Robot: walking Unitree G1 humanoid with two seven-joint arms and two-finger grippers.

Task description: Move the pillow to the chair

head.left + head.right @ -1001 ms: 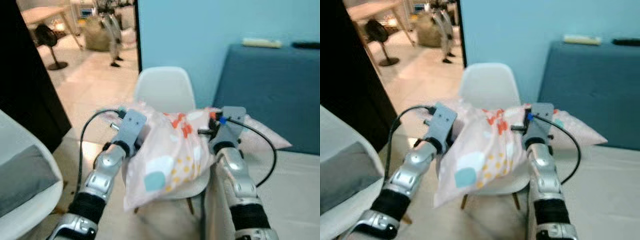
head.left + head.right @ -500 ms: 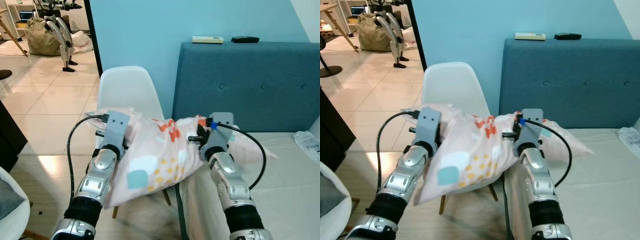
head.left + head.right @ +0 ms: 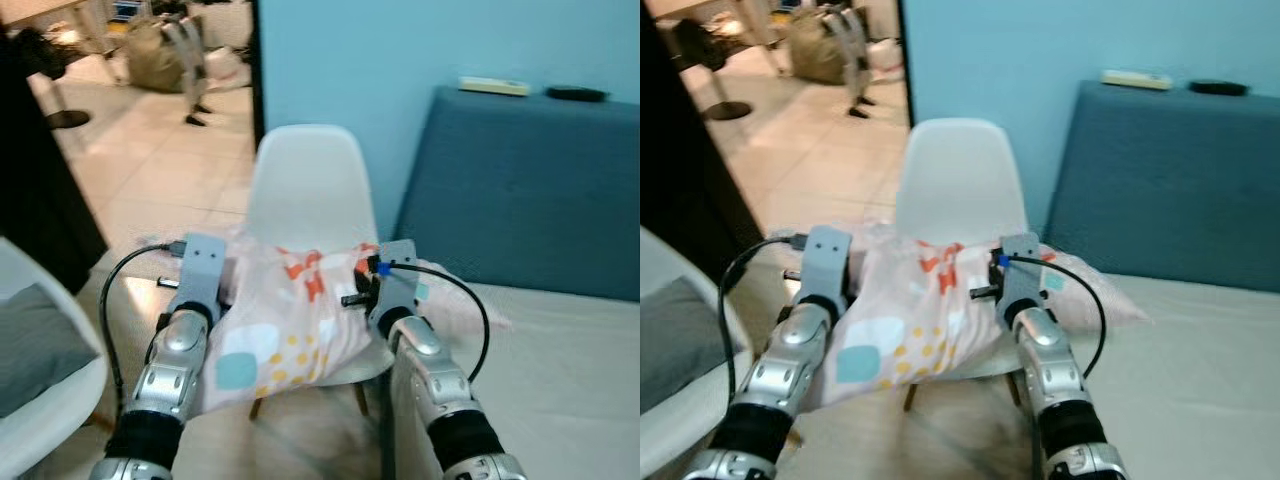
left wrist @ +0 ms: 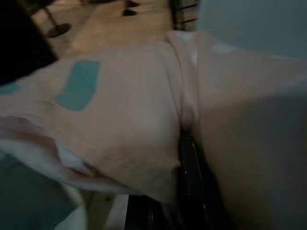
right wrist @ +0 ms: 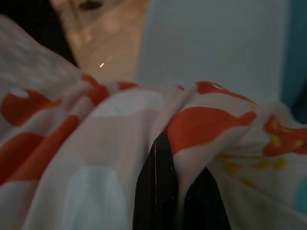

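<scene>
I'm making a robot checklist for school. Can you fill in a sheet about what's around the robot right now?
Surface: beige mattress at right.
Job's things: pink patterned pillow held over white chair.
Clutter: two remotes on blue headboard.
Grippers: left gripper and right gripper, each pinching pillow fabric.
Cables: black cables looping from both wrists.
Surroundings: blue wall, tiled floor through doorway, second white chair with grey cushion at left.

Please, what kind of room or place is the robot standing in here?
Probably a bedroom in a home. A bed with a blue padded headboard stands against a light blue wall, a white chair is beside it, and both grippers hold a patterned pillow. A doorway opens onto a tiled floor.
</scene>
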